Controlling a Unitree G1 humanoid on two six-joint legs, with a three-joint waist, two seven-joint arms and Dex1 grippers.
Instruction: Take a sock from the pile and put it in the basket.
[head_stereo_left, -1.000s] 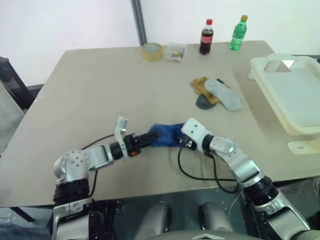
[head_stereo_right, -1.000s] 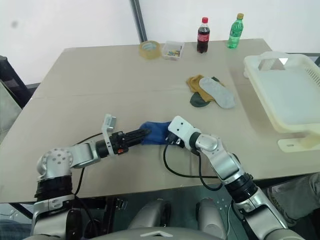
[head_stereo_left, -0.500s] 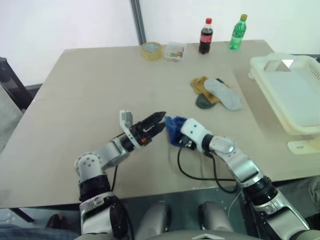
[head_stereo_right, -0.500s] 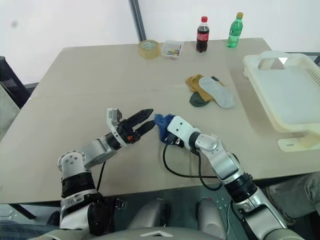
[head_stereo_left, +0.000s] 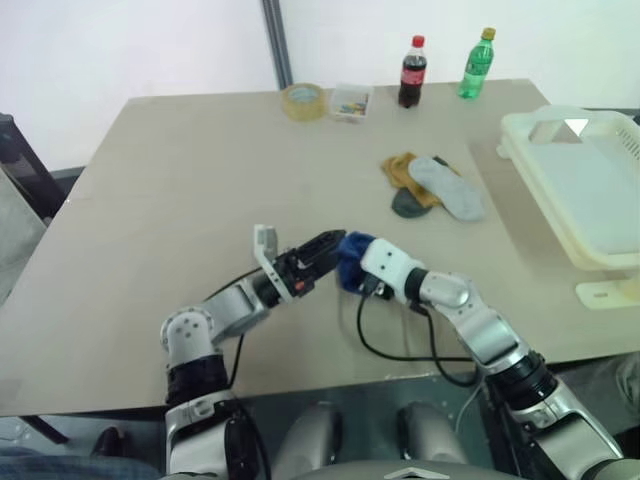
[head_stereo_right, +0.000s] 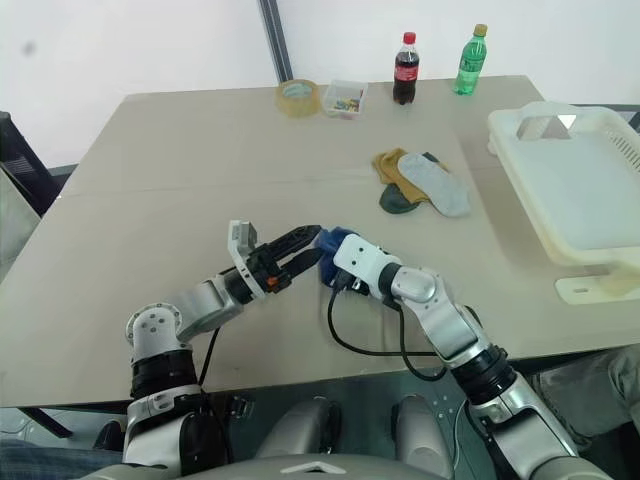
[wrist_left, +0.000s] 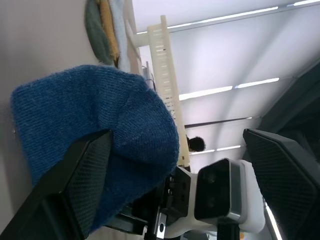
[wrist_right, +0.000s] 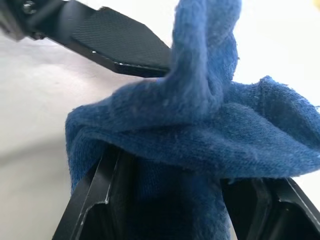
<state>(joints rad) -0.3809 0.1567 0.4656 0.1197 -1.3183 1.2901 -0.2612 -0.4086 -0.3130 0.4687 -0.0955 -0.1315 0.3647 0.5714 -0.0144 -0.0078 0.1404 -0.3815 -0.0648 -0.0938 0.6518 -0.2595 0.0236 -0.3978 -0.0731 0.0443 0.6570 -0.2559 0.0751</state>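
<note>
The blue sock (head_stereo_left: 349, 262) is bunched up just above the table's near middle, with my right gripper (head_stereo_left: 352, 272) part open around it. In the right wrist view the sock (wrist_right: 200, 125) drapes over both fingers. My left gripper (head_stereo_left: 328, 252) is open and points at the sock from the left. In the left wrist view its fingers (wrist_left: 82, 182) stand wide apart with the sock (wrist_left: 100, 125) between them and lying against one. The pile (head_stereo_left: 432, 186) of yellow, grey and dark socks lies farther back on the right. The cream basket (head_stereo_left: 520, 140) stands at the table's right edge.
A tape roll (head_stereo_left: 304, 102), a small clear box (head_stereo_left: 351, 103), a cola bottle (head_stereo_left: 412, 72) and a green bottle (head_stereo_left: 477, 64) stand along the far edge. A black cable (head_stereo_left: 395, 345) loops on the table under my right forearm.
My left arm swung in to the right and rose, and the wrist turned, its open fingers now around the sock. The sock went from stretched out to bunched up at my right gripper.
</note>
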